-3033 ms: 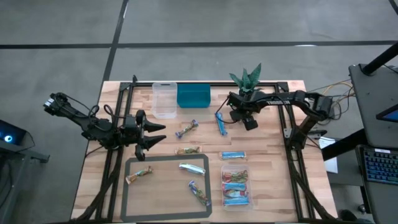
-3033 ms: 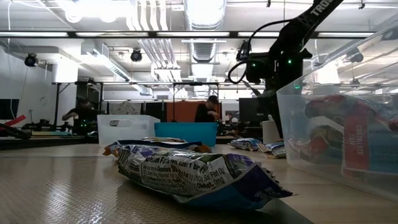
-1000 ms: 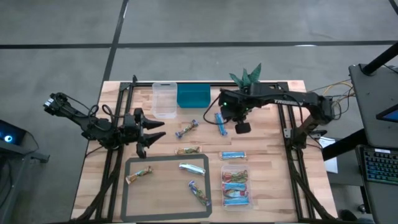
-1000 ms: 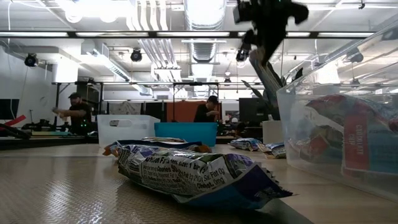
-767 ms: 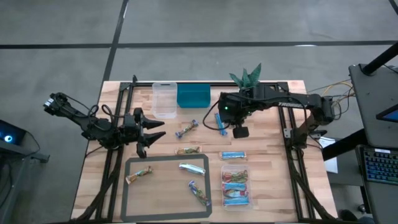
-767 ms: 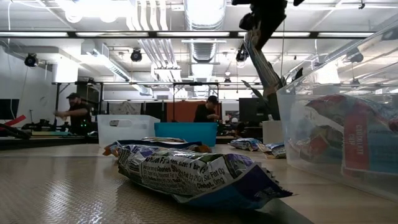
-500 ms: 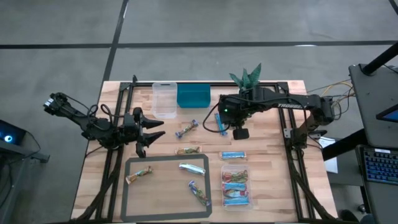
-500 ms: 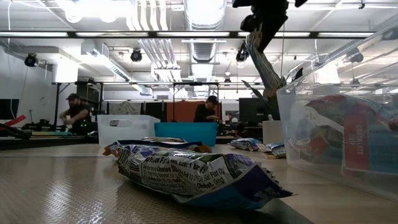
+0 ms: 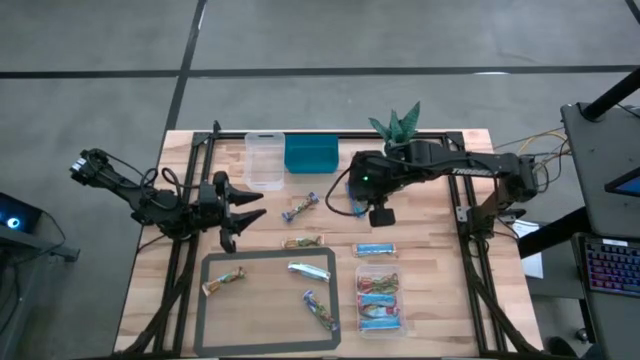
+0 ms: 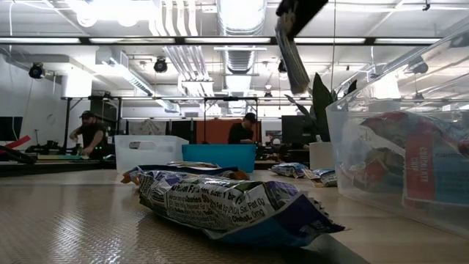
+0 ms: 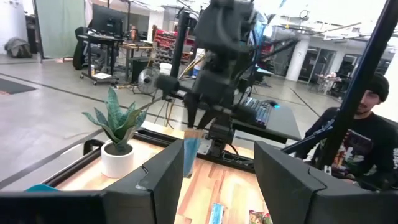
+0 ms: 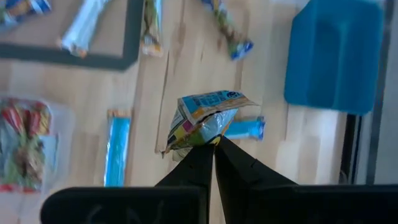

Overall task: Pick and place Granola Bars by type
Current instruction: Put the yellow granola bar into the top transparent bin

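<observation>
One lifted bar (image 12: pixel 205 121), two tubs (image 9: pixel 264 160).

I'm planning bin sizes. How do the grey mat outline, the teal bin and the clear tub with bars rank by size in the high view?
1. grey mat outline
2. clear tub with bars
3. teal bin

The tub looks clearly larger than the bin.

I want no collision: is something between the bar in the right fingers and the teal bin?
Nothing visible at its height does. The right gripper holds the blue bar lifted; another blue bar lies on the table below, toward the teal bin.
</observation>
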You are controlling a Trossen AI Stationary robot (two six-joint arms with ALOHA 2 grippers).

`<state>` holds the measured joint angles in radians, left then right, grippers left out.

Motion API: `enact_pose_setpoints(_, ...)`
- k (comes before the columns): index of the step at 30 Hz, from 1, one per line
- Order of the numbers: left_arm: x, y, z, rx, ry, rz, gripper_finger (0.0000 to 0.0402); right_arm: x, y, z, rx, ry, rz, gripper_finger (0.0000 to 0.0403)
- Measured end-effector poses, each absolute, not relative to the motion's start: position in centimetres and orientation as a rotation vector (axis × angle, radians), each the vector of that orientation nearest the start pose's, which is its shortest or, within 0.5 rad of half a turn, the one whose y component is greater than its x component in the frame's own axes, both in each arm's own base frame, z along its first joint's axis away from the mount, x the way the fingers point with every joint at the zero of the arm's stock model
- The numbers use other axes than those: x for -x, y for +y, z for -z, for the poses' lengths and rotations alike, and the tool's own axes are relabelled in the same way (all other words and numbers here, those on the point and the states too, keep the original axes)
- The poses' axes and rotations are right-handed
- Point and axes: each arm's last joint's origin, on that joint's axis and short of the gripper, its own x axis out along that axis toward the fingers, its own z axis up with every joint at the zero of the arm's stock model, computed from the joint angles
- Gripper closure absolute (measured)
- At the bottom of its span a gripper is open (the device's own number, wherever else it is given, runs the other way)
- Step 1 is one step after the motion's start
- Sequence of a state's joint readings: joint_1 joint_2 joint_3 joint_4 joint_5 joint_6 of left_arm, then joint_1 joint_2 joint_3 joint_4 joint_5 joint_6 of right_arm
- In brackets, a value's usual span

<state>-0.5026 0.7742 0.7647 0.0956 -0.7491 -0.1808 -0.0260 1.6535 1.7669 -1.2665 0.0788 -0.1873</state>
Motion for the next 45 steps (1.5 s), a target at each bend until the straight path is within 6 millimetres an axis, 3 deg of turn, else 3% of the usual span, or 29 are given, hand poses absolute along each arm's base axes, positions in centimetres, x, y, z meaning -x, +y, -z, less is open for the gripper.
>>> enact_pose_setpoints(7, -15.9, -6.3, -35.1, 0.191, -0.074, -0.256, 0.0225, -31.6, 0.3, -40.1, 0.198, 1.023, -0.024, 0.0395)
enact_pose_setpoints(17, -18.7, -6.1, -34.2, 0.102, -0.017, -0.324, 0.0225, -30.9, 2.0, -44.2, 0.196, 0.851, -0.022, 0.0395)
enact_pose_setpoints(34, -23.9, -6.1, -35.2, 0.029, 0.007, -0.198, 0.0225, -31.6, 4.7, -45.9, 0.226, 0.652, -0.069, 0.0395)
enact_pose_setpoints(45, -26.5, -6.5, -35.2, 0.030, -0.018, -0.123, 0.0224, -31.7, 5.9, -46.1, 0.237, 0.613, -0.105, 0.0395)
